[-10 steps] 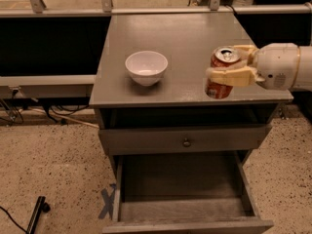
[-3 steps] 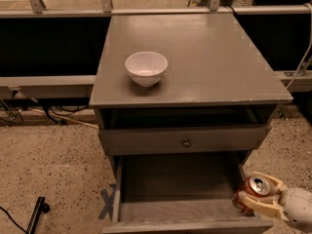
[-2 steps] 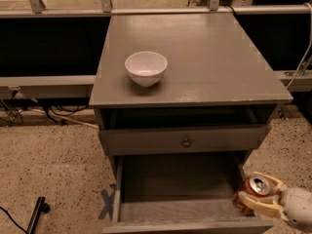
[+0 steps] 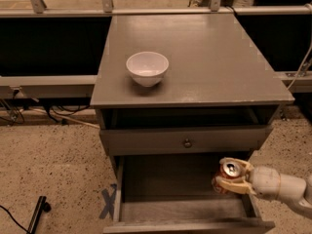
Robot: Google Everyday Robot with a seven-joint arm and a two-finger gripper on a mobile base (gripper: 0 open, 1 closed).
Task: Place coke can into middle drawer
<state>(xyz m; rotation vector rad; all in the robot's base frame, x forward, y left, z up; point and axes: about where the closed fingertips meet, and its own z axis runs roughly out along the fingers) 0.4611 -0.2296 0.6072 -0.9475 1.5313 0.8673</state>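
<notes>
The coke can, red with a silver top, is held upright in my gripper, whose pale fingers are shut around it. The arm comes in from the lower right. The can hangs over the right part of the open middle drawer, a grey box with a bare plank bottom pulled out from the cabinet. I cannot tell whether the can touches the drawer bottom.
A white bowl sits on the grey cabinet top. A shut drawer front with a round knob is above the open drawer. A dark tool lies on the speckled floor at lower left. Rails run behind the cabinet.
My gripper has carried the can down from the cabinet top, then left and slightly up from beside the drawer's right wall to over the drawer's inside.
</notes>
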